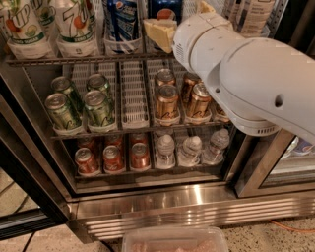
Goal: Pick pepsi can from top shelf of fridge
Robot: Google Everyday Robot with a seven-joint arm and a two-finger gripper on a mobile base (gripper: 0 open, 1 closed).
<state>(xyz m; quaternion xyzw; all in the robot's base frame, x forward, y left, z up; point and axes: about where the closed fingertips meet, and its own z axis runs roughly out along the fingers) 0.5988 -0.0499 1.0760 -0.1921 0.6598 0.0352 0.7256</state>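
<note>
- The end effector [176, 17] is up at the top shelf [49, 60] of the fridge [147, 197]. Its cream fingers [158, 34] are spread wide, one at the near left of the pepsi can [165, 11] and the other just to its right.
- The pepsi can stands upright on that shelf, right of centre and just beside a striped light-blue can [120, 19]. Whether either finger touches it cannot be told.
- The step in hand looks like settling around the can before closing. Done well, that means centring the can between the fingers, reaching far enough to grip its body rather than its rim, closing squarely, then drawing it straight toward the near side — without nudging the striped can.
- White slotted trays carry the drinks. 7UP cans [74, 22] fill the top left. The middle rack holds green cans [81, 101] and copper cans [182, 96], with a lane tray [134, 93] holding nothing between them. The lowest rack holds red cans [113, 156] and water bottles [189, 147].
</note>
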